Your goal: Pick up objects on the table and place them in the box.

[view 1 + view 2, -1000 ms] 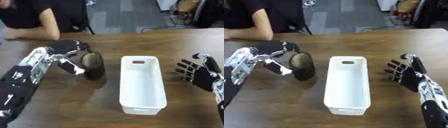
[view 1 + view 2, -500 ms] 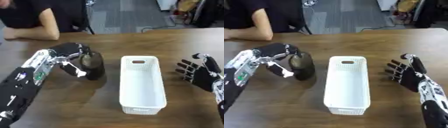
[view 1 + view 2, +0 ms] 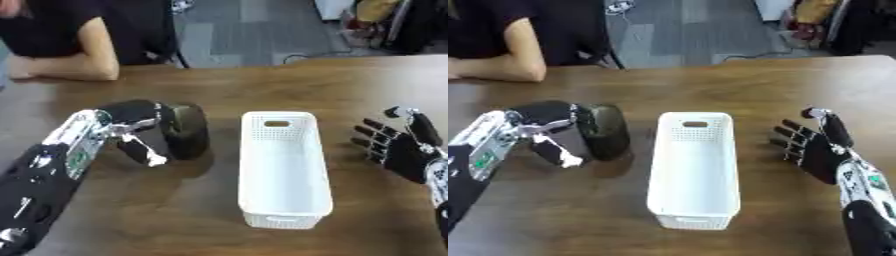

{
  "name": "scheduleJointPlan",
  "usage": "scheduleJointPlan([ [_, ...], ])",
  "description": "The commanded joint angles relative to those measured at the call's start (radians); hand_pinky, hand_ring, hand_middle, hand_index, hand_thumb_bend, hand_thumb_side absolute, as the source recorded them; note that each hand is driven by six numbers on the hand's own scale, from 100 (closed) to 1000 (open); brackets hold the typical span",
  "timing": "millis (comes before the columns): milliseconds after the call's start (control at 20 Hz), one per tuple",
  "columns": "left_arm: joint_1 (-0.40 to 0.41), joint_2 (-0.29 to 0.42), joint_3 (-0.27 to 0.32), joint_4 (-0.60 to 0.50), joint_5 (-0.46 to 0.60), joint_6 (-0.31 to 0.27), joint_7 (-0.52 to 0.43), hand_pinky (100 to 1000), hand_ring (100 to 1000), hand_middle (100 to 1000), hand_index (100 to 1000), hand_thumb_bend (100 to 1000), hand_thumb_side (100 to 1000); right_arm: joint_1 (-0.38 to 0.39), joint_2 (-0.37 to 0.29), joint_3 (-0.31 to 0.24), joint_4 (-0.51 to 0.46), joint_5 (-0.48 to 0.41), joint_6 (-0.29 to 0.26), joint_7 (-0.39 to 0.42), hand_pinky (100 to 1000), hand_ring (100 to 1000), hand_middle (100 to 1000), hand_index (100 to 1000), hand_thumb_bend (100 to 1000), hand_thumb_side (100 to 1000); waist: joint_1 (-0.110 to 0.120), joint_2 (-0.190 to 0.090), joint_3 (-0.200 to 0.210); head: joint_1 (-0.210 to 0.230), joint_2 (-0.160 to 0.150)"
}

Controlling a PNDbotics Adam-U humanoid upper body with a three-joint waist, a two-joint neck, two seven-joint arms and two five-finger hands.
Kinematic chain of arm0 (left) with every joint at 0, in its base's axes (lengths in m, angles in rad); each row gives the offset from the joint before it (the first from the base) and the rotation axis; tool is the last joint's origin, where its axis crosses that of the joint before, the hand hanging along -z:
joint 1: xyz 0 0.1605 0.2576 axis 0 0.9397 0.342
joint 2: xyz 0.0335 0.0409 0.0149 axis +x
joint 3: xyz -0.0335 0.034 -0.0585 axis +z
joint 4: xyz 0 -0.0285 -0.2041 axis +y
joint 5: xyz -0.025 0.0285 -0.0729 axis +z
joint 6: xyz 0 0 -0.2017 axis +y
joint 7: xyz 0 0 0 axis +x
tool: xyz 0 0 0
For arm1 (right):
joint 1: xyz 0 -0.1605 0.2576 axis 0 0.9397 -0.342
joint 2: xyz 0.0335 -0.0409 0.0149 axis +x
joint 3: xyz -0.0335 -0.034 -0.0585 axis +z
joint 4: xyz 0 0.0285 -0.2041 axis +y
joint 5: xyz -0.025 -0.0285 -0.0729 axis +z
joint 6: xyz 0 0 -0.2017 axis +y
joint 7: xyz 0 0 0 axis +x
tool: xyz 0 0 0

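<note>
A dark rounded object [image 3: 186, 131] stands on the wooden table left of the white perforated box [image 3: 283, 167]. My left hand [image 3: 131, 120] is curled round the object's left side, thumb low in front, fingers over its top. The box is empty and lies lengthwise in the middle of the table. My right hand [image 3: 402, 147] rests open at the right edge, fingers spread and pointing left, well apart from the box.
A person sits at the far left edge of the table [image 3: 289, 80] with a forearm [image 3: 66, 67] lying on it. Bare wood lies in front of the box and between the box and my right hand.
My left hand has settled closer round the dark object, which still stands in the same place. My right hand has not moved.
</note>
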Motion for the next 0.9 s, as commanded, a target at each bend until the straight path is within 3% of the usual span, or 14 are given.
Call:
scheduleJointPlan([
  [50, 0.003, 0.005, 0.006, 0.013, -0.014, -0.001, 0.007, 180, 111, 666, 743, 273, 465, -0.012, -0.010, -0.005, -0.019, 0.001, 0.002, 0.001, 450, 710, 974, 1000, 100, 1000, -0.003, -0.007, 0.001, 0.003, -0.001],
  [250, 0.013, -0.017, 0.019, 0.046, -0.052, 0.003, 0.040, 160, 102, 660, 739, 270, 445, -0.015, -0.009, -0.003, -0.020, 0.001, 0.001, 0.003, 450, 710, 974, 1000, 100, 1000, -0.006, -0.005, -0.003, 0.004, -0.004],
  [450, 0.010, -0.040, 0.035, 0.070, -0.084, 0.009, 0.095, 134, 100, 595, 688, 261, 414, -0.018, -0.006, -0.002, -0.020, 0.003, 0.001, 0.004, 450, 710, 974, 1000, 100, 1000, -0.008, -0.001, -0.008, 0.007, -0.008],
  [650, 0.002, -0.063, 0.047, 0.095, -0.122, 0.023, 0.152, 101, 100, 453, 529, 221, 328, -0.022, -0.005, -0.001, -0.020, 0.004, 0.000, 0.007, 450, 711, 974, 1000, 100, 1000, -0.011, 0.004, -0.014, 0.009, -0.012],
  [750, -0.004, -0.071, 0.056, 0.108, -0.138, 0.038, 0.184, 100, 100, 349, 420, 109, 214, -0.023, -0.005, -0.001, -0.020, 0.005, -0.001, 0.008, 450, 711, 974, 1000, 100, 1000, -0.012, 0.004, -0.017, 0.010, -0.014],
  [800, -0.007, -0.074, 0.062, 0.113, -0.141, 0.048, 0.205, 100, 100, 295, 374, 100, 169, -0.024, -0.005, -0.001, -0.020, 0.005, -0.001, 0.008, 450, 711, 974, 1000, 100, 1000, -0.012, 0.005, -0.018, 0.010, -0.014],
  [900, -0.013, -0.074, 0.066, 0.118, -0.146, 0.064, 0.245, 100, 100, 204, 345, 100, 134, -0.023, -0.005, -0.001, -0.019, 0.006, -0.002, 0.009, 451, 711, 974, 1000, 100, 1000, -0.012, 0.005, -0.020, 0.010, -0.013],
])
